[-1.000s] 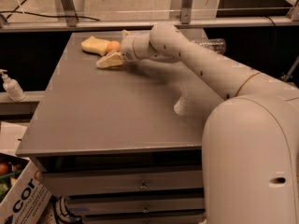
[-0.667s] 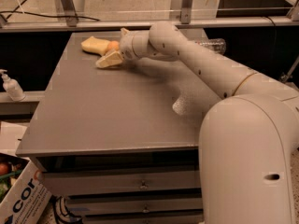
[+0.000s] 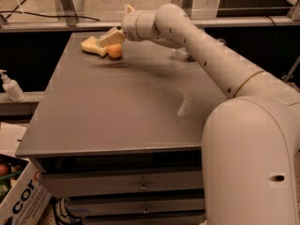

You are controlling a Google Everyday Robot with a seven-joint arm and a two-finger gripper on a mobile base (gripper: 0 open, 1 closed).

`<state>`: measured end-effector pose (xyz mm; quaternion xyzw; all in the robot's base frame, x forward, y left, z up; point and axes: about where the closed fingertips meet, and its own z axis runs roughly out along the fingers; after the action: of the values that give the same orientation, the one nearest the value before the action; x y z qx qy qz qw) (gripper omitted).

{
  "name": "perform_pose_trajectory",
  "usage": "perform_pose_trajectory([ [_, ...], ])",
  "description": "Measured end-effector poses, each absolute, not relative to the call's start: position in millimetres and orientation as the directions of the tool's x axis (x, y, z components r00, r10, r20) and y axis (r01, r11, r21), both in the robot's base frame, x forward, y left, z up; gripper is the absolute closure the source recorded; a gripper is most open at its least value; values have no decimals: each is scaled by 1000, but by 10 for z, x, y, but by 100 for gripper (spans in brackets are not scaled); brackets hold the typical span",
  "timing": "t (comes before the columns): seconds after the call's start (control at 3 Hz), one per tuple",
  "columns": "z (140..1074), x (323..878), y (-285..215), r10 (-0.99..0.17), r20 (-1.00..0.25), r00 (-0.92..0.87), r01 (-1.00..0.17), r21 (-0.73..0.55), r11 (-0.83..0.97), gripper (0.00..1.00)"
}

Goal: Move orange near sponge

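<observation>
The orange [image 3: 115, 51] rests on the grey table [image 3: 117, 111] at its far left, touching the right end of the pale yellow sponge [image 3: 92, 46]. My gripper [image 3: 120, 23] hangs just above and to the right of the orange. It is open and holds nothing: one pale pad [image 3: 111, 36] is right over the orange, and the other fingertip points up behind the wrist. My arm reaches in from the lower right across the table.
A clear plastic bottle [image 3: 180, 55] lies half hidden behind my arm at the table's far side. A soap dispenser [image 3: 10, 86] stands on a ledge to the left. A cardboard box [image 3: 14, 191] sits on the floor at lower left. Drawers run under the table front.
My gripper has lifted up and slightly right from the table by the sponge. The orange, already in view before, still lies free on the table next to the sponge.
</observation>
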<state>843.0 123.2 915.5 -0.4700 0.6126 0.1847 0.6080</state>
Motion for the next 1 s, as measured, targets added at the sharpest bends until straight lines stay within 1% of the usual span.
perform_pose_trajectory([
  [0.33,9368,8309,1023,-329,-930,164,-794,-322,515,0],
  [1.0,9363,7744,438,-340,-936,94,-817,-268,510,0],
])
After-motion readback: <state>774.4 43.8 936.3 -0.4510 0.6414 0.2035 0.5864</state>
